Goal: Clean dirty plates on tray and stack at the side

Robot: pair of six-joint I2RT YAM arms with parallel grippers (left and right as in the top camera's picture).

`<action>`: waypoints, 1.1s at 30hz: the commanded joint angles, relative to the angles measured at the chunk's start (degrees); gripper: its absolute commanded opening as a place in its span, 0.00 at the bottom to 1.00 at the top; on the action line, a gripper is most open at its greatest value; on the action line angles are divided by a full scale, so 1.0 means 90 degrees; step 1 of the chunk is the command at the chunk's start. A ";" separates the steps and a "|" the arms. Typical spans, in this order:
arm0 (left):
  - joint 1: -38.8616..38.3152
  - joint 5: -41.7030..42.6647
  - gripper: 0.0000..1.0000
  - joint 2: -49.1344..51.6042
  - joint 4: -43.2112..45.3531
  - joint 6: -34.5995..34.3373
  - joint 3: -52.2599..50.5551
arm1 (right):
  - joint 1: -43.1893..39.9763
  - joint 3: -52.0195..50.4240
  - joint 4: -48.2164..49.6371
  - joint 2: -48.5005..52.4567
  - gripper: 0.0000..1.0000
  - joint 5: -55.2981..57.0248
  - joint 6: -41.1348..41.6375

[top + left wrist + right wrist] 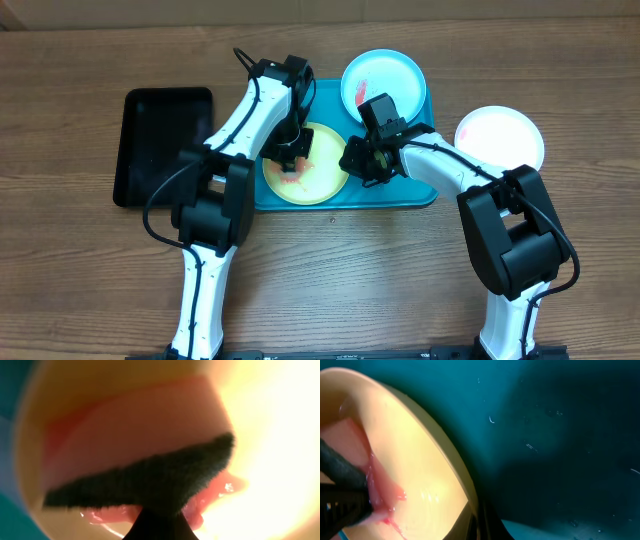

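Tray (400, 190) holds the yellow plate (325, 178) and the blue plate (395, 70), both red-smeared. White plate (500, 135) lies on the surface (80, 260), right of the tray. Left tool (291, 158) is closed on a sponge (150, 435) pressed onto the yellow plate. Right tool (358, 160) is at that plate's right rim; it is shut.

tray (415, 195): turquoise
yellow plate (325, 180): smeared red
blue plate (395, 70): smeared red
white plate (500, 138): tinted pink
sponge (140, 430): pink, backed in black
black tray (165, 145): plain
table (80, 280): brown, wood-grained
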 commanded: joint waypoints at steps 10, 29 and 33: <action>0.0061 0.1970 0.04 0.0279 -0.0024 0.2093 -0.0376 | -0.0053 0.0085 0.0056 0.0189 0.04 0.0146 0.0134; 0.0061 -0.1042 0.04 0.0279 0.0066 -0.0923 0.0930 | -0.0053 0.0085 0.0053 0.0192 0.04 0.0170 0.0131; 0.0029 0.0814 0.04 0.0279 0.0046 0.0384 0.0930 | -0.0053 0.0085 0.0053 0.0192 0.04 0.0168 0.0131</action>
